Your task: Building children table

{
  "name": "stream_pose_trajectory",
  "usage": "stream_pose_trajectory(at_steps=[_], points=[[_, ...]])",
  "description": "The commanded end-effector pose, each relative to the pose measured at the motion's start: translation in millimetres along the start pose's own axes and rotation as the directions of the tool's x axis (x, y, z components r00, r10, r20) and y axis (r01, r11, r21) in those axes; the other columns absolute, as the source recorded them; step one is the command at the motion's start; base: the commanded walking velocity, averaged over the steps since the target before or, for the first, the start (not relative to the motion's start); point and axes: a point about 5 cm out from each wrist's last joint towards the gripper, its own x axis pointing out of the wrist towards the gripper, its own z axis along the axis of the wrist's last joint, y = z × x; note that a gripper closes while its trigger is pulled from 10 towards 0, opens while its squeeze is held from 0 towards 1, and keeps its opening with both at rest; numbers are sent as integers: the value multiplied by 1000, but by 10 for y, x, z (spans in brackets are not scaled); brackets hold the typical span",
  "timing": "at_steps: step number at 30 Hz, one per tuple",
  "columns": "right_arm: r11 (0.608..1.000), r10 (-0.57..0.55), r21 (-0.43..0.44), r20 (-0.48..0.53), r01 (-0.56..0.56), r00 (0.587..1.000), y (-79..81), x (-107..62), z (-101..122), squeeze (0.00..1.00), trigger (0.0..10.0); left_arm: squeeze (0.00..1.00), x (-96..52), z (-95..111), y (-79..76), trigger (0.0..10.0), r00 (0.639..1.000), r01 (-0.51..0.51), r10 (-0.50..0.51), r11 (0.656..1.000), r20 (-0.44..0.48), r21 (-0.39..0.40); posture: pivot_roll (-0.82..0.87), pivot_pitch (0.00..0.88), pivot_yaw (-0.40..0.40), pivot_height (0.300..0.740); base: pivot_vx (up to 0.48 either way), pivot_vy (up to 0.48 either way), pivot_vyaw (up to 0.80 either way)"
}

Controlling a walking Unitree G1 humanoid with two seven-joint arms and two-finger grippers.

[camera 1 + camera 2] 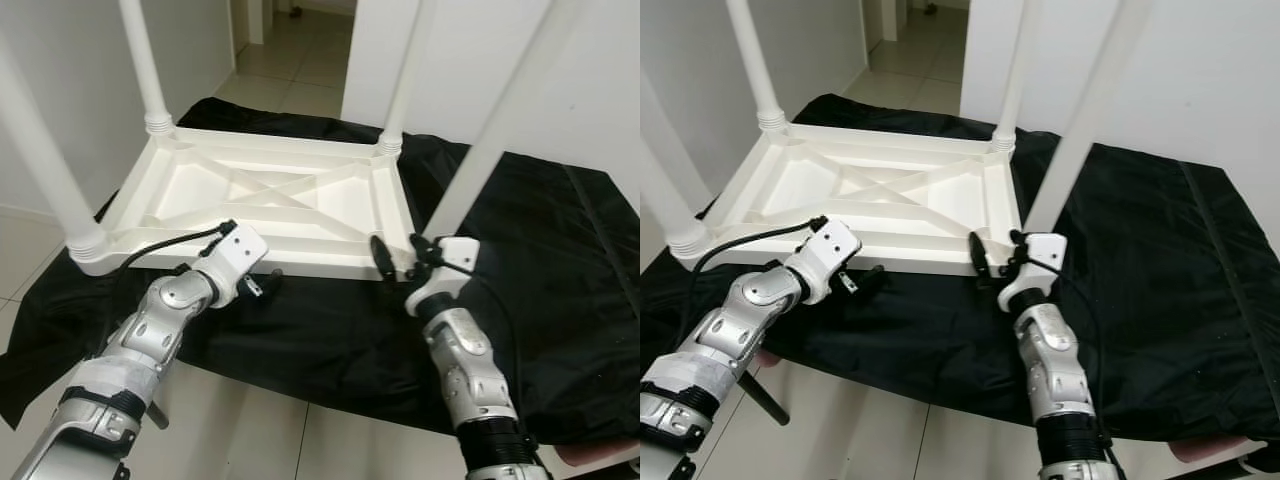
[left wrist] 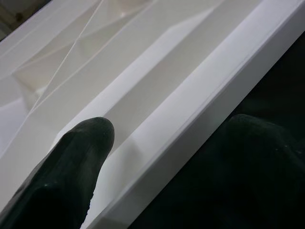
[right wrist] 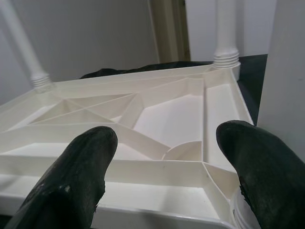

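Note:
A white plastic children's table [image 1: 270, 200] lies upside down on a black cloth [image 1: 560, 250], with its legs pointing up. The near right leg [image 1: 490, 130] rises beside my right gripper [image 1: 400, 258], which is open at the table's near right corner, fingers [image 3: 81, 171] spread toward the ribbed underside. My left gripper [image 1: 862, 277] is open at the near rim [image 2: 190, 129]. One finger [image 2: 71, 167] is over the inside of the rim and the other is outside, over the cloth.
The far left leg [image 1: 143, 60], far right leg [image 1: 410, 70] and near left leg [image 1: 40, 150] stand tall around the working area. The cloth-covered surface ends near my arms, with tiled floor [image 1: 250, 430] below. A doorway [image 1: 300, 50] opens behind the table.

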Motion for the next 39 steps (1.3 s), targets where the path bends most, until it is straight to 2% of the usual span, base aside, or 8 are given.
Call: stream_pose_trajectory(at_steps=[1, 26, 27, 28, 32, 33, 36, 39], points=[[996, -93, 7, 4, 93, 996, -228, -51, 4, 0, 10000, 0, 29, 8, 17, 10000, 1000, -10, 10, 999, -4, 36, 13, 21, -53, 740, 0, 0, 0], [998, -70, 3, -26, 70, 997, -179, -202, -136, 0, 10000, 0, 179, -126, -35, 10000, 971, 220, -224, 974, -85, -54, -12, 16, -8, 740, 0, 0, 0], [997, -75, 3, -23, 75, 997, -184, -202, -132, 0, 10000, 0, 190, -131, -47, 7569, 968, 234, -239, 970, -83, -63, -17, 14, -1, 740, 0, 0, 0], [997, -77, 3, -22, 77, 997, -187, -201, -130, 0, 10000, 0, 194, -129, -53, 6471, 966, 240, -245, 969, -83, -62, -17, 14, -1, 740, 0, 0, 0], [997, -79, 1, -19, 79, 997, -193, -198, -124, 0, 10000, 0, 200, -122, -60, 6235, 962, 254, -259, 965, -81, -66, -18, 14, 1, 740, 0, 0, 0], [997, -81, 1, -18, 81, 997, -197, -198, -121, 0, 10000, 0, 205, -116, -63, 3255, 961, 260, -265, 963, -79, -64, -18, 14, 1, 740, 0, 0, 0], [997, -82, 0, -17, 82, 997, -202, -198, -117, 0, 10000, 0, 222, -106, -77, 275, 958, 272, -277, 959, -73, -73, -18, 14, 1, 740, 0, 0, 0], [997, -83, -2, -16, 83, 996, -204, -189, -117, 0, 10000, 0, 260, -68, -126, 0, 955, 288, -293, 953, -50, -91, -19, 11, 2, 740, 0, 0, 0]])
